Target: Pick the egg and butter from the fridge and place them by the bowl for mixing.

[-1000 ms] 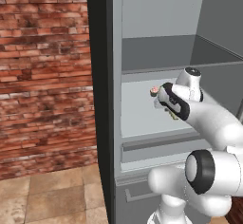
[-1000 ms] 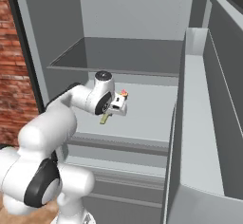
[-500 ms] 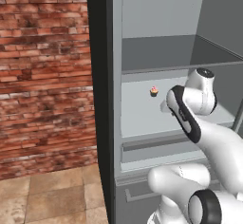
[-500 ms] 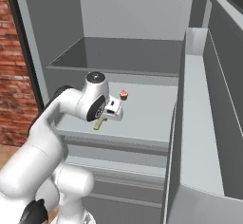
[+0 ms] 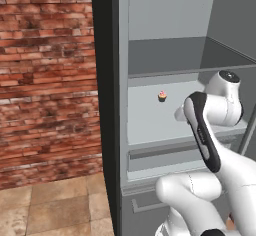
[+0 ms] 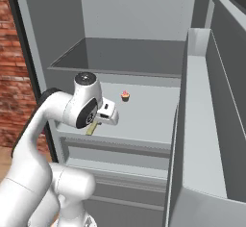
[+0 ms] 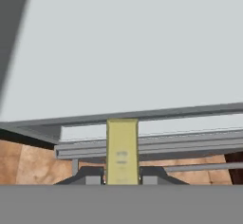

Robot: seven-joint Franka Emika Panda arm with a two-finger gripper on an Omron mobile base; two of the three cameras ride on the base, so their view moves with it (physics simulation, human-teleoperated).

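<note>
In left base view: tall grey fridge (image 5: 120,80) open, small pink-topped cupcake (image 5: 162,96) on middle shelf; arm blocks grasp.

Right base view: hand (image 6: 98,123) at shelf front, thin pale-yellow butter stick (image 6: 92,128) hanging below it.

Hand view: hand (image 7: 122,179) clenched on butter (image 7: 122,147), stick pointing past shelf lip. Advice: withdraw level, clear shelf edge and door, keep grip firm.

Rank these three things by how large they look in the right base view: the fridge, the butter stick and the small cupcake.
1. The fridge, by far the largest.
2. The butter, partly hidden behind the gripper, which is shut on it.
3. The cupcake. It looks about as small as the butter's visible part, and it stands farther back, so this order is unsure.
</note>
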